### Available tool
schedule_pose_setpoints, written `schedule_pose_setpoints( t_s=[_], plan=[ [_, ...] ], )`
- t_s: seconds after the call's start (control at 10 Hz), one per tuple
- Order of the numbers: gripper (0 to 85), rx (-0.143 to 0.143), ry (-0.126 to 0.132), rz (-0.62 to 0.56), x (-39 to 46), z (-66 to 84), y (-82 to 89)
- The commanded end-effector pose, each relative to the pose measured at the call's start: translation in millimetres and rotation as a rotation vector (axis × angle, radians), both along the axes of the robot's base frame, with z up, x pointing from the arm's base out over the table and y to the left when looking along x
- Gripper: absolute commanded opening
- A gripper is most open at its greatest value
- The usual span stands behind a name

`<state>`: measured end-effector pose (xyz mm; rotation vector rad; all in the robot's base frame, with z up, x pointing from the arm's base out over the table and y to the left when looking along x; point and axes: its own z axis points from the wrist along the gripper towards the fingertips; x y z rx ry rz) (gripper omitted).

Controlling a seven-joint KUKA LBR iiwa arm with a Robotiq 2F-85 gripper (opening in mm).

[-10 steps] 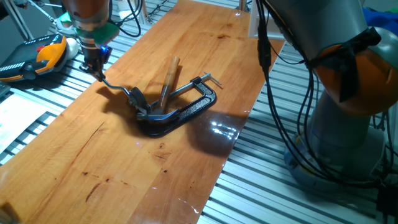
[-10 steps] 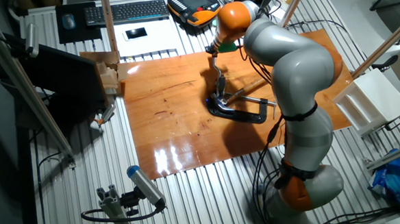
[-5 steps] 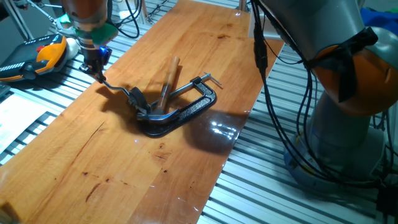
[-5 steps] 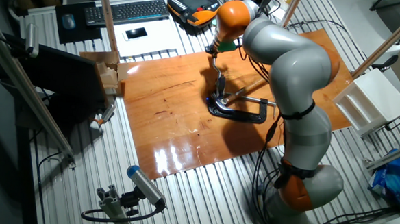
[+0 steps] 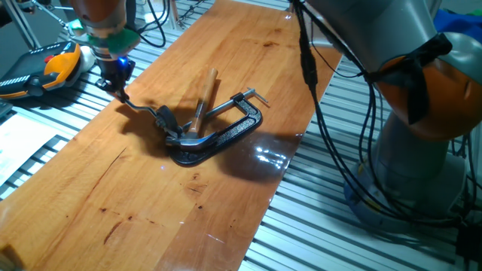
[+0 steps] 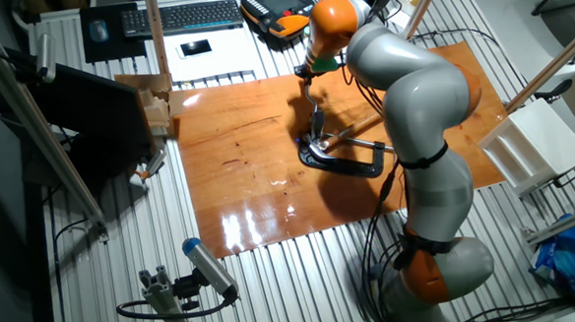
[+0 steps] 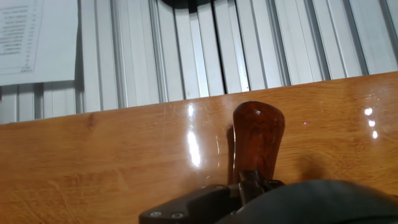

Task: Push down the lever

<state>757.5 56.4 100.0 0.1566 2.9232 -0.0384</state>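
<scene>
The lever (image 5: 143,108) is a thin bent silvery rod that rises from a small bracket (image 5: 167,120) in the middle of the wooden board. Its dark reddish knob (image 7: 258,140) fills the centre of the hand view, low over the board near its edge. My gripper (image 5: 120,89) hangs from the arm at the upper left, its dark tip resting on the knob end of the lever. The fingers look pressed together, with nothing held between them. In the other fixed view, the gripper (image 6: 310,75) sits just above the lever (image 6: 317,111).
A black C-clamp (image 5: 226,134) lies flat on the board, and a wooden-handled hammer (image 5: 203,94) lies across it. An orange-and-black control pendant (image 5: 45,71) rests on the slatted table beside the gripper. The board's edge (image 7: 124,112) is close behind the knob. The arm's base (image 5: 422,150) stands at the right.
Hardly anything differs: my gripper stays on the lever's knob end, shifted only a touch, and the arm's cables have swung slightly left.
</scene>
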Motion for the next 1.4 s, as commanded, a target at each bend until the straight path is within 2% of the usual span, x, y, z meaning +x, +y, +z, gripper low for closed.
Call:
schedule_pose_setpoints(
  t_s=[0.0,0.5,1.0,1.3],
  plan=[
    [0.0,0.007,0.011,-0.002,0.7,-2.1,-0.3],
    [0.0,0.02,0.082,-0.019,1.4,-4.1,-1.2],
    [0.0,0.015,0.085,-0.024,2.3,-14.5,0.0],
    [0.0,0.024,0.117,-0.031,1.2,-20.4,3.6]
  ],
)
